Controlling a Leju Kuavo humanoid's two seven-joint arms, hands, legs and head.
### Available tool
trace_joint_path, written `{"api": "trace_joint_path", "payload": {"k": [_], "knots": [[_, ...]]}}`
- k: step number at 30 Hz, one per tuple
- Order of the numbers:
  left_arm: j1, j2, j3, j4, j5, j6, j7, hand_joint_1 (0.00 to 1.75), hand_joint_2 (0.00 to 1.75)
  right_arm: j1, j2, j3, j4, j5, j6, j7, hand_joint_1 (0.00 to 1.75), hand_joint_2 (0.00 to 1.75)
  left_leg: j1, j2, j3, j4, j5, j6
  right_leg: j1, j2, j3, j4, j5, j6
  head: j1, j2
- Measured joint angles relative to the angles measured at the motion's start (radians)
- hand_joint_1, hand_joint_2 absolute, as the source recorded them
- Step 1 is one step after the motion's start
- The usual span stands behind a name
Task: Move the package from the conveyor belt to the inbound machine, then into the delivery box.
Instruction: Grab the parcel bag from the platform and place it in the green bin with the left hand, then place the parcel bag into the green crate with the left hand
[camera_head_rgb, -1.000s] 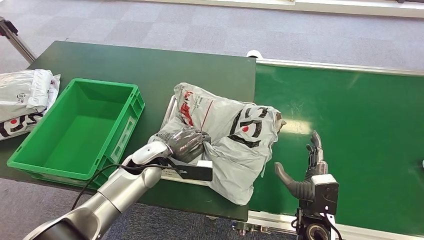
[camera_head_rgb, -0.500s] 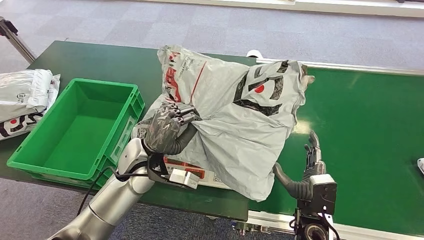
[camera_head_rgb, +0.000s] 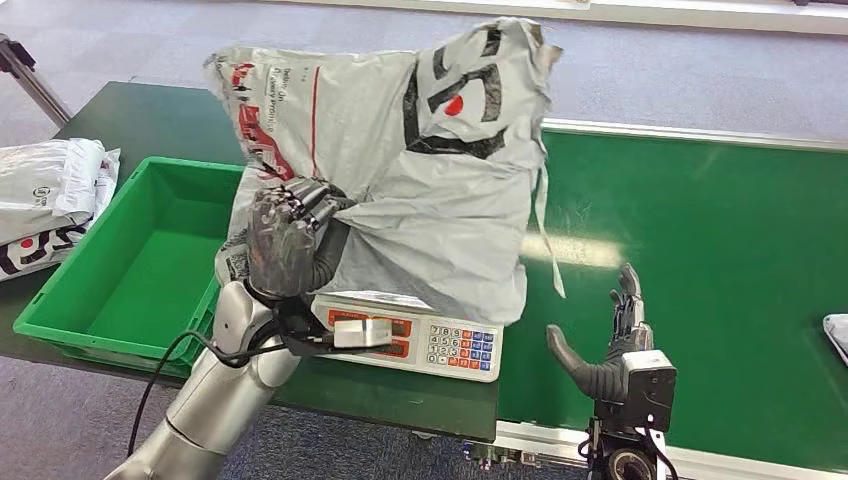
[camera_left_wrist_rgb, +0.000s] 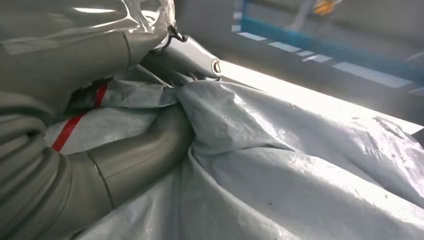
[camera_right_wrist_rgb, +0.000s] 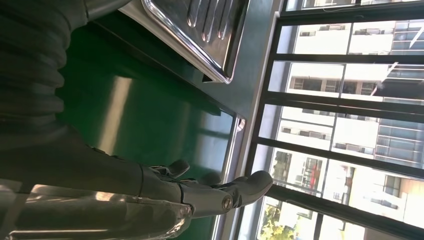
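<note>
My left hand (camera_head_rgb: 290, 238) grips a large grey plastic package (camera_head_rgb: 410, 170) with black, white and red print and holds it in the air above the scale (camera_head_rgb: 420, 340). Its lower edge hangs just over the scale's steel pan. In the left wrist view the crumpled grey package (camera_left_wrist_rgb: 300, 170) lies bunched against my thumb (camera_left_wrist_rgb: 135, 155). The green delivery box (camera_head_rgb: 140, 260) stands to the left of the scale and has nothing inside. My right hand (camera_head_rgb: 615, 345) hovers over the green conveyor belt (camera_head_rgb: 700, 260) near its front edge, fingers spread and holding nothing. The right wrist view shows the same hand (camera_right_wrist_rgb: 200, 192) over the belt.
Two more grey packages (camera_head_rgb: 50, 200) lie on the dark green table (camera_head_rgb: 330, 130) at the far left. A white item (camera_head_rgb: 838, 335) sits at the belt's right edge. The scale's keypad (camera_head_rgb: 455, 348) faces me at the table's front edge.
My left hand has lifted the package from the scale up and to the left, baring the scale's keypad. The right hand has stayed in place.
</note>
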Motion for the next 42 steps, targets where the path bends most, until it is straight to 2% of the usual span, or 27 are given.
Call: {"api": "trace_joint_path", "payload": {"k": [4, 9, 14, 19, 25, 30, 35, 36, 39, 40, 42], "knots": [[-0.004, 0.019, 0.120, 0.077, -0.058, 0.010, 0.123, 1.75, 1.75, 0.012, 0.000, 0.004, 0.000, -0.003, -0.010, 0.000, 0.00, 1.75, 0.000, 0.000, 0.000, 0.000, 0.000, 0.000, 0.000, 0.000, 0.000, 0.000, 0.000, 0.000, 0.000, 0.000], [-0.019, 0.047, 0.301, 0.180, -0.048, 0.017, 0.152, 1.75, 1.75, 0.028, -0.002, 0.012, -0.005, -0.009, -0.023, 0.000, 0.00, 1.75, 0.001, 0.001, 0.000, 0.000, 0.000, 0.000, 0.001, 0.001, -0.001, 0.000, 0.000, 0.000, 0.000, 0.000], [-0.022, 0.059, 0.446, 0.245, -0.081, 0.019, 0.254, 1.75, 1.75, 0.031, -0.001, 0.021, -0.009, -0.009, -0.031, 0.006, 0.00, 1.75, 0.000, 0.001, -0.001, 0.000, 0.000, 0.000, 0.000, 0.002, -0.001, 0.000, 0.000, 0.000, 0.000, 0.000], [-0.022, 0.055, 0.587, 0.276, -0.057, 0.019, 0.258, 1.75, 1.75, 0.031, 0.000, 0.033, -0.008, -0.006, -0.042, 0.010, 0.00, 1.75, 0.000, 0.001, -0.001, 0.000, 0.000, 0.000, 0.000, 0.001, -0.001, 0.000, 0.000, 0.000, 0.000, 0.000], [-0.021, 0.047, 0.660, 0.304, -0.066, 0.018, 0.278, 1.75, 1.75, 0.031, 0.000, 0.045, -0.008, -0.004, -0.044, 0.010, 0.00, 1.75, 0.000, 0.001, -0.001, 0.000, 0.000, 0.000, 0.000, 0.001, -0.001, 0.000, 0.000, 0.000, 0.000, 0.000], [-0.021, 0.044, 0.679, 0.323, -0.070, 0.018, 0.287, 1.75, 1.75, 0.031, 0.000, 0.049, -0.008, -0.003, -0.045, 0.010, 0.00, 1.75, 0.000, 0.001, -0.001, 0.000, 0.000, 0.000, 0.000, 0.001, -0.001, 0.000, 0.000, 0.000, 0.000, 0.000], [-0.021, 0.046, 0.679, 0.348, -0.109, 0.006, 0.347, 1.74, 1.75, 0.030, 0.000, 0.053, -0.008, -0.003, -0.047, 0.010, 0.00, 1.75, 0.000, 0.001, -0.001, 0.000, 0.000, 0.000, 0.000, 0.001, -0.001, 0.000, 0.000, 0.000, 0.000, 0.000], [-0.021, 0.047, 0.678, 0.356, -0.117, 0.000, 0.355, 1.46, 1.75, 0.029, 0.000, 0.053, -0.008, -0.003, -0.047, 0.011, 0.00, 1.75, 0.000, 0.001, -0.001, 0.000, 0.000, 0.000, 0.000, 0.001, -0.001, 0.000, 0.000, 0.000, 0.000, 0.000], [-0.021, 0.048, 0.673, 0.379, -0.137, -0.014, 0.373, 0.16, 1.75, 0.024, 0.000, 0.053, -0.008, -0.003, -0.049, 0.013, 0.00, 1.75, 0.000, 0.001, -0.001, 0.000, 0.000, 0.000, 0.000, 0.001, -0.001, 0.000, 0.000, 0.000, 0.000, 0.000], [-0.021, 0.048, 0.672, 0.384, -0.141, -0.016, 0.376, 0.00, 1.75, 0.023, 0.000, 0.053, -0.008, -0.003, -0.049, 0.013, 0.00, 1.75, 0.000, 0.001, -0.001, 0.000, 0.000, 0.000, 0.000, 0.001, -0.001, 0.000, 0.000, 0.000, 0.000, 0.000], [-0.022, 0.048, 0.669, 0.393, -0.149, -0.019, 0.383, 0.00, 1.75, 0.022, 0.000, 0.053, -0.008, -0.001, -0.049, 0.013, 0.00, 1.75, 0.000, 0.001, -0.001, 0.000, 0.000, 0.000, 0.000, 0.001, -0.001, 0.000, 0.000, 0.000, 0.000, 0.000]]}}
